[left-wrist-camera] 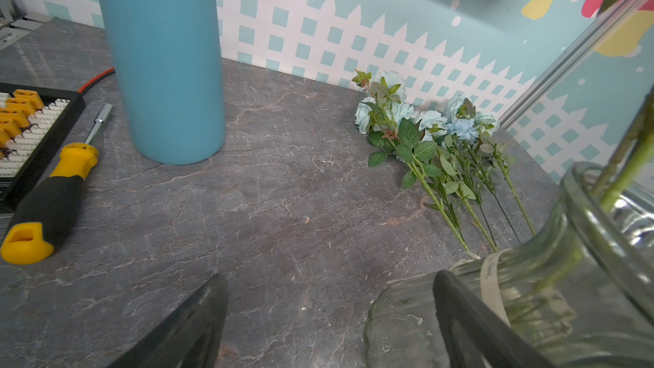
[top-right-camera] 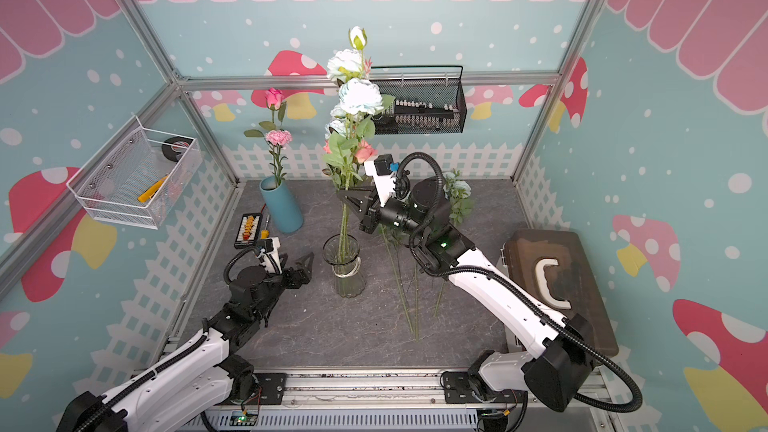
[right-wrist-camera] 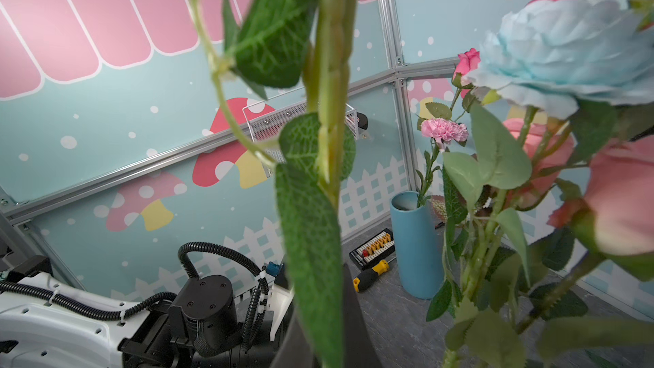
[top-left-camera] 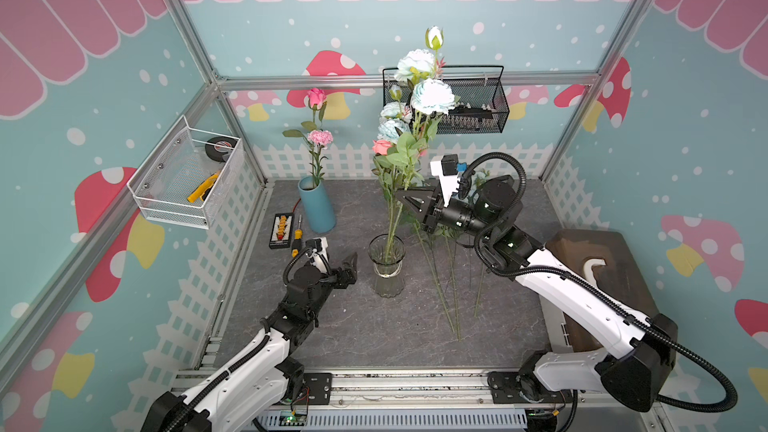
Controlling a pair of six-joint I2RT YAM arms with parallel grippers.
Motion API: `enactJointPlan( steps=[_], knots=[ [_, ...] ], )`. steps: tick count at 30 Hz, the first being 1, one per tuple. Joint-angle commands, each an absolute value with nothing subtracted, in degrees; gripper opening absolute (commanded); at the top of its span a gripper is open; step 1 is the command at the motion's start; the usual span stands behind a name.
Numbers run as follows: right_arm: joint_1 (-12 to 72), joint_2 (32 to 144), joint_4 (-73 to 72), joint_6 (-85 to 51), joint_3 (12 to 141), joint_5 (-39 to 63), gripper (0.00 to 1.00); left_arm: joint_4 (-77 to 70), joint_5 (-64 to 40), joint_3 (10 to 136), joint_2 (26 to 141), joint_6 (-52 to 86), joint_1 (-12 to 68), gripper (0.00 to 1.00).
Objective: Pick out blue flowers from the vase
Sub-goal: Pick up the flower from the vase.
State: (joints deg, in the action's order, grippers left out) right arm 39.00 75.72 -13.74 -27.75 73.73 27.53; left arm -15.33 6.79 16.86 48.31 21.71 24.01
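Note:
A clear glass vase stands mid-table and holds green stems. From it rise tall blue flowers and salmon roses. Above the vase, my right gripper is shut on a thick green flower stem. More blue flowers lie flat on the table right of the vase. Low at the vase's left side, my left gripper is open and holds nothing, with one finger beside the glass.
A blue cylinder vase with a pink rose and a carnation stands back left. A yellow-handled screwdriver and a connector box lie beside it. A brown case sits on the right. Wire baskets hang on the walls.

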Motion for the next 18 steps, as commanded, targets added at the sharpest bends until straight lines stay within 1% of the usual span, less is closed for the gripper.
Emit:
enactJointPlan(
  steps=[1, 8, 18],
  knots=[
    [39.3, 74.6, -6.0, -25.8, 79.6, 24.6, 0.00, -17.0, 6.1, 16.5, 47.5, 22.6, 22.3, 0.91],
    [39.3, 75.5, 1.6, -24.6, 90.0, 26.6, 0.00, -17.2, 5.6, 16.2, 47.2, 22.9, 21.7, 0.91],
    [39.2, 75.1, 11.5, -21.5, 99.3, 24.1, 0.00, -17.3, 4.9, 15.7, 46.6, 23.3, 21.0, 0.91]
  ],
)
